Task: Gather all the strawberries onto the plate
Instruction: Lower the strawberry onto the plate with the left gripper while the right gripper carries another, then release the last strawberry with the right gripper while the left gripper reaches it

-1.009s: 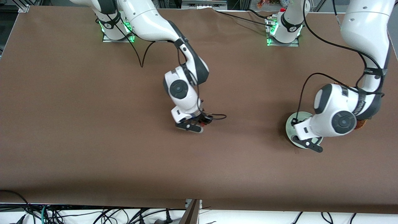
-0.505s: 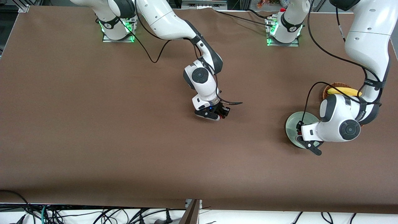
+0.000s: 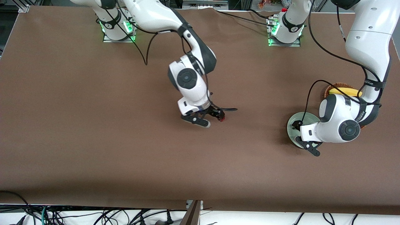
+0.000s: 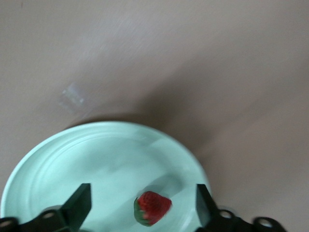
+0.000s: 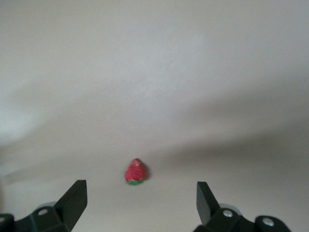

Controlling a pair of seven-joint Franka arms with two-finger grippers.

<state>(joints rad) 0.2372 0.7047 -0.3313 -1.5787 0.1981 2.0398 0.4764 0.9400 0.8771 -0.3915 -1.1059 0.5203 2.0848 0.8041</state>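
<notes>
Strawberries are what I'm tracking, and I can find two of them. One strawberry (image 4: 152, 208) lies on the pale mint-green plate (image 4: 58, 159), which sits on the brown table (image 3: 93, 140) toward the left arm's end. In the left wrist view that berry rests on the plate's floor between the two dark fingers (image 4: 79, 203), touching neither. So I read the left gripper (image 3: 302, 134) as spread wide and holding nothing, low over the plate's rim on the side nearer the front camera. The plate (image 3: 293, 125) is partly covered by that arm's wrist from the front. Just beside the plate, farther from the front camera, I see a brown wicker basket (image 3: 334, 86) with a yellow banana (image 3: 345, 92) in it, mostly hidden by the left arm. The second strawberry (image 5: 135, 172) lies on the bare table near the middle, well apart from the plate. In the right wrist view it sits upright on its green top, between the fingers (image 5: 72, 200) and clear of both. The right gripper (image 3: 215, 116) hovers over that spot, its fingers apart and pinching nothing. From the front I catch a speck of red (image 3: 222, 119) at that gripper's tips. A third berry I cannot make out in any view.
</notes>
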